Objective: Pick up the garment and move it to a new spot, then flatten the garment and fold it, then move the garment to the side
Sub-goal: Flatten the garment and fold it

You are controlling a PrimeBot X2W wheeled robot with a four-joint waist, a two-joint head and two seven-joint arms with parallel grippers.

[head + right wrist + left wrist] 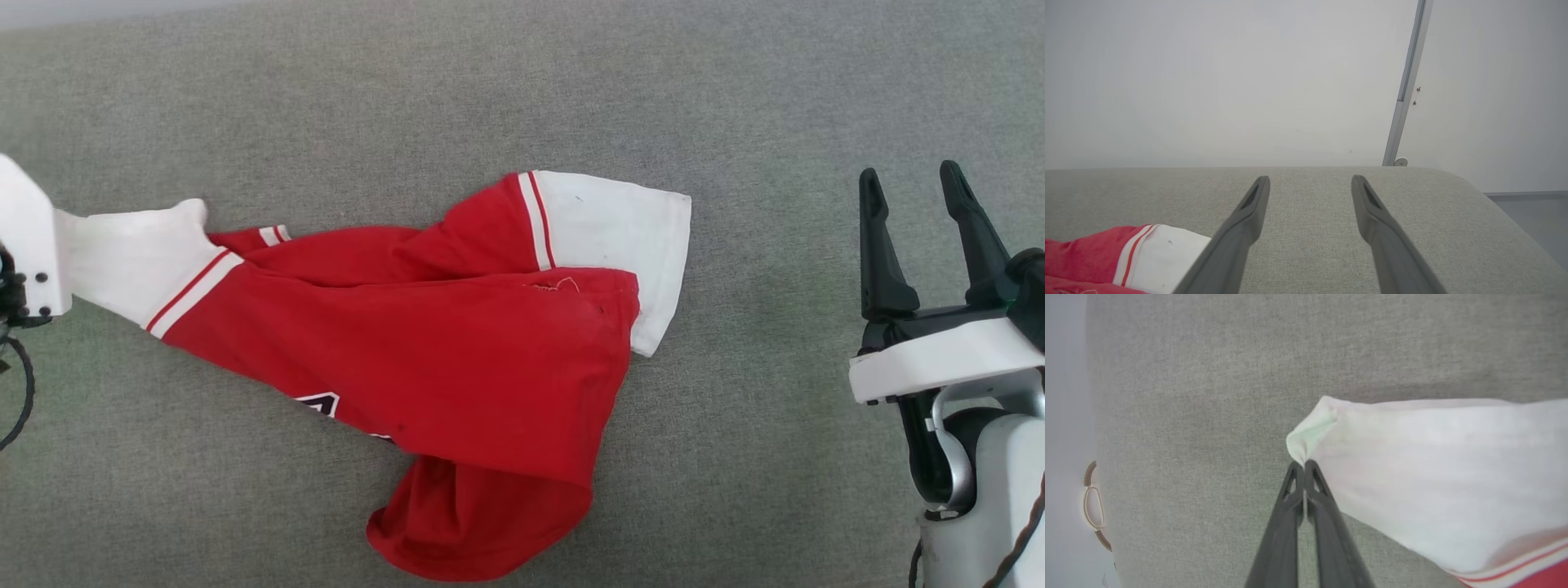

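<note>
L gripper [1304,467] clamped on the hem of a white sleeve [1412,477], cloth nipped between the tips. The red T-shirt [424,343] trails off from those tips over the grey fabric surface [522,82], long axis running twd the R gripper [916,184]. R fingers spread wide, empty, well apart from the other white sleeve [612,229]. R arm's nearer that end, I'd say.
</note>
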